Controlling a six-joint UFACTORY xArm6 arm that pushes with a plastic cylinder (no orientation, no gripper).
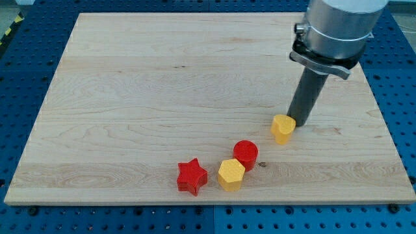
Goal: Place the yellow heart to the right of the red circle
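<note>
The yellow heart (282,128) lies on the wooden board (162,78) right of centre, toward the view's bottom. The red circle (246,154) sits below and to the left of it, a short gap apart. My tip (298,121) stands at the heart's upper right edge, touching or nearly touching it. A yellow hexagon (231,174) touches the red circle at its lower left. A red star (192,176) lies left of the hexagon.
The arm's grey housing (335,29) hangs over the board's upper right corner. The board rests on a blue perforated table (19,71). The board's bottom edge runs close below the star and hexagon.
</note>
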